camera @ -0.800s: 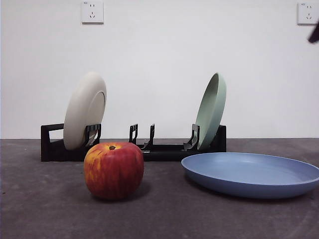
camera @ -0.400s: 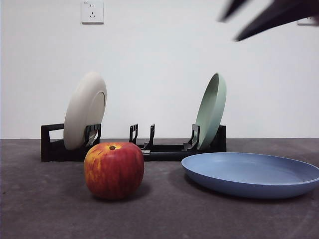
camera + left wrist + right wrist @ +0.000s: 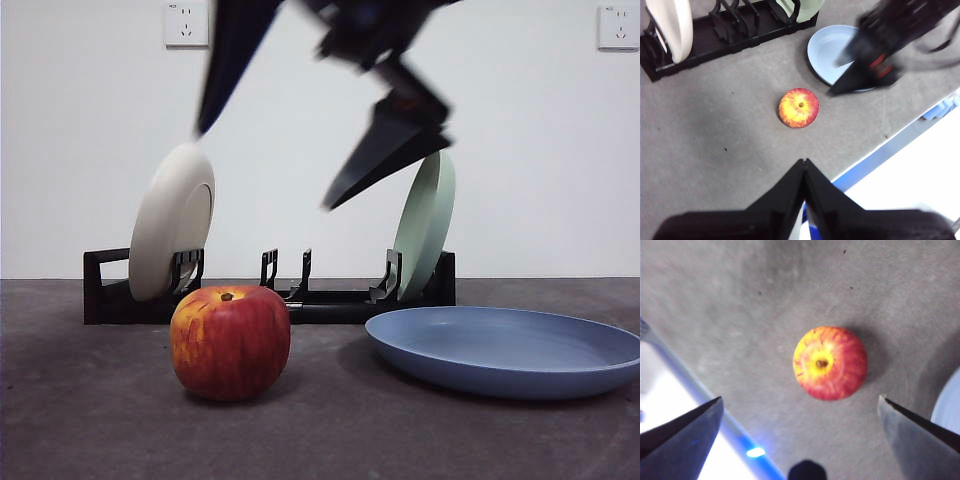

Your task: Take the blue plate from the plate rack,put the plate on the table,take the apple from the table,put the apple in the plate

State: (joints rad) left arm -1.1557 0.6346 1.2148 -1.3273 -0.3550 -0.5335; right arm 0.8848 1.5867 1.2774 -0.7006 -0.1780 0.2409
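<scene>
The apple (image 3: 230, 342) stands on the table (image 3: 90, 420) in front of the plate rack (image 3: 330, 303). The blue plate (image 3: 505, 350) lies flat on the table to the apple's right, empty. My right gripper (image 3: 265, 170) is open, high above the apple. In the right wrist view the apple (image 3: 830, 362) shows between its wide-apart jaws, with the gripper (image 3: 800, 400) well clear of it. My left gripper (image 3: 804, 164) is shut and empty, back over the table's near edge. From there I see the apple (image 3: 798, 107), the blue plate (image 3: 832, 50) and the right gripper (image 3: 867, 62).
A cream-white plate (image 3: 172, 222) stands in the rack's left end and a pale green plate (image 3: 425, 225) in its right end. The middle slots hold nothing. The table's near edge (image 3: 890, 150) lies close to the apple.
The right arm has swung in from the top right corner to above the apple, with its jaws open. The apple, plates and rack have not moved.
</scene>
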